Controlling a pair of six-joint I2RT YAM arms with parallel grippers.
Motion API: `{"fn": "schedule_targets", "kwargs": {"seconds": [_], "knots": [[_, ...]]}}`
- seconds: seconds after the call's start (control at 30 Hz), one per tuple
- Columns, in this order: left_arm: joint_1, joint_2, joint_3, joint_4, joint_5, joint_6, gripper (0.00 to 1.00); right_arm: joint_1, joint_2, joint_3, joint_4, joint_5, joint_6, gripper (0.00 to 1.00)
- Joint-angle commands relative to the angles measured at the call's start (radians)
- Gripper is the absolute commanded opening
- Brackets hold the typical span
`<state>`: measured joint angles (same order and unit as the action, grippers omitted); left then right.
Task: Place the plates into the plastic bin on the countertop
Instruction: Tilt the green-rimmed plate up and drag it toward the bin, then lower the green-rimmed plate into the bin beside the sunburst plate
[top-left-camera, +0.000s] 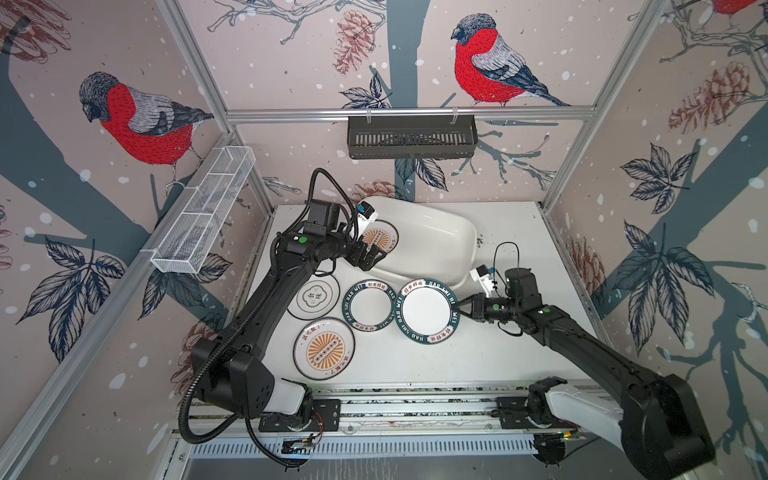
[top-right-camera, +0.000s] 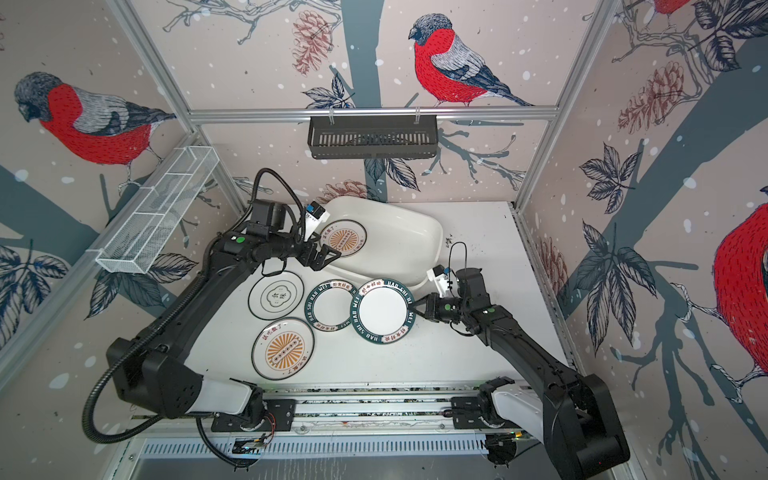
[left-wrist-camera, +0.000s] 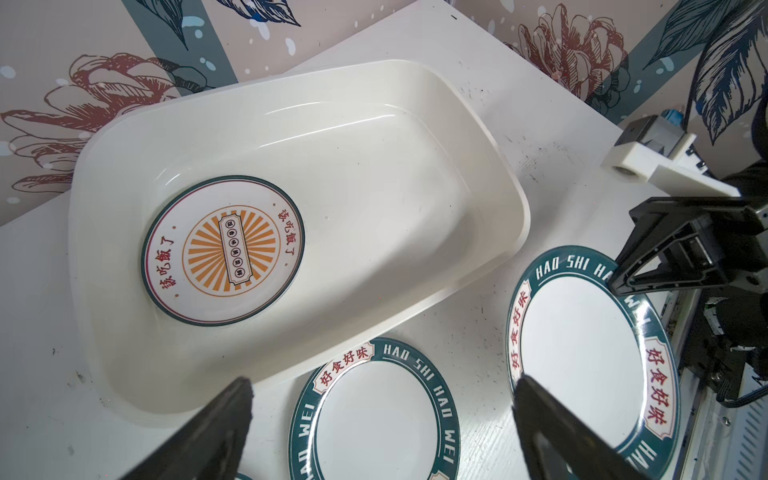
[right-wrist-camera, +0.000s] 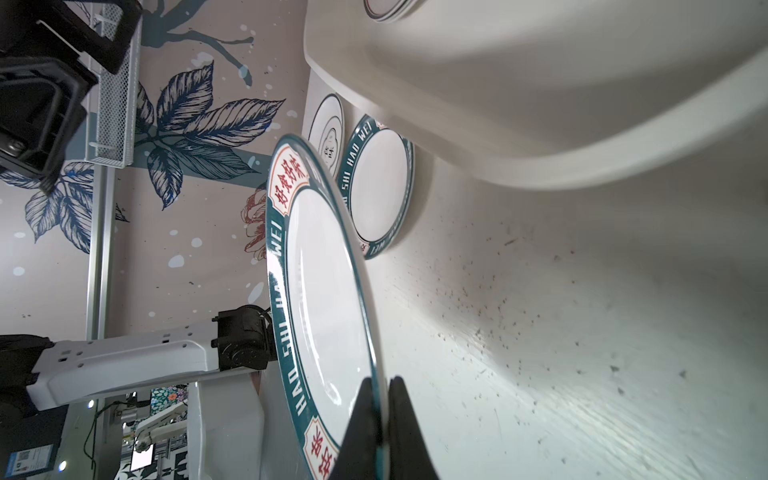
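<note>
Now right gripper (top-left-camera: 460, 309), pinching a raised plate (top-left-camera: 426, 311), should next clear the bin (top-left-camera: 440, 249) wall; left gripper (top-left-camera: 374, 258) gapes empty.

Glossy, smooth white rectangular plastic bin (left-wrist-camera: 415, 124), upper centre; shiny round white plate with dark-green rim (left-wrist-camera: 582, 353), lower right; matt, speckled white tabletop (right-wrist-camera: 582, 332); brushed aluminium frame rail (top-left-camera: 407, 113).

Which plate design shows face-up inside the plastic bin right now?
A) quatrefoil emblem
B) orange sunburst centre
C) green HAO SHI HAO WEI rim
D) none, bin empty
B: an orange sunburst plate lies flat on the floor of the plastic bin, while the large green-rimmed plate is outside it, pinched at its rim by the right fingers.
</note>
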<state>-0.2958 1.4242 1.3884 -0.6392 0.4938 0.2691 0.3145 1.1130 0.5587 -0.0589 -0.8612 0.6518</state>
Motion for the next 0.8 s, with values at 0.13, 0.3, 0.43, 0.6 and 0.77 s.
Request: {"fn": "schedule_targets", "kwargs": {"seconds": [0.13, 0.3, 0.43, 0.6, 0.77], "knots": [[-0.001, -0.020, 0.004, 0.008, 0.006, 0.004, 0.97, -0.030, 0.135, 0.231, -0.065, -0.015, -0.079, 0.03], [-0.001, -0.039, -0.002, 0.012, 0.014, -0.002, 0.97, -0.083, 0.281, 0.366, -0.091, -0.009, -0.115, 0.03], [0.000, -0.048, -0.001, 0.013, 0.026, -0.005, 0.97, -0.116, 0.384, 0.467, -0.111, 0.021, -0.126, 0.03], [-0.002, -0.050, 0.002, 0.017, 0.043, -0.012, 0.97, -0.124, 0.500, 0.589, -0.147, 0.099, -0.137, 0.04], [-0.002, -0.056, 0.002, 0.018, 0.054, -0.019, 0.97, -0.124, 0.610, 0.696, -0.193, 0.161, -0.163, 0.03]]}}
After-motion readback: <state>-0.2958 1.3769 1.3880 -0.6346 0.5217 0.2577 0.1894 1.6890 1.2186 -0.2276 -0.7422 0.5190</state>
